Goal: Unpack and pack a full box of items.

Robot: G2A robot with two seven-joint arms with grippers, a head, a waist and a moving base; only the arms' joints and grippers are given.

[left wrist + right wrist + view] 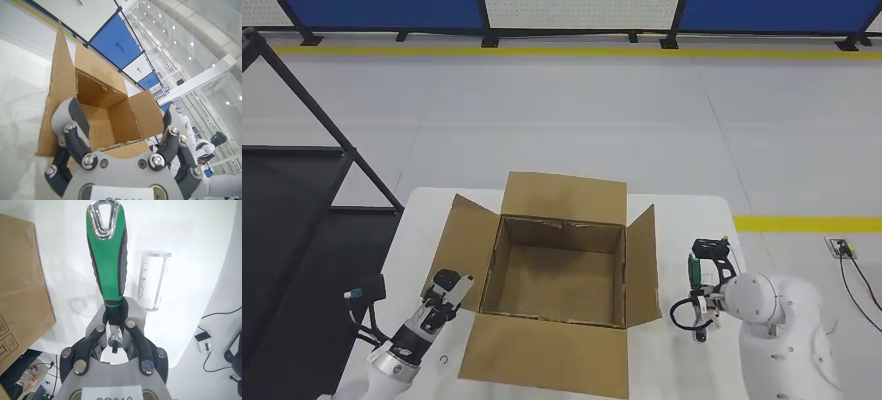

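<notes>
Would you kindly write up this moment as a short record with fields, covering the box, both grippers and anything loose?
Box: cardboard box, flaps open, nothing inside, on the white table.
Left gripper: left gripper open, holding nothing, by one side flap of the box.
Right gripper: right gripper shut on the green-handled tool, at the box's other side.
Loose item: clear cylinder lying on the table near the right gripper.

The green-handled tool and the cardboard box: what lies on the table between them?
Nothing. In the right wrist view, bare white table runs between the green-handled tool and the cardboard box.
</notes>
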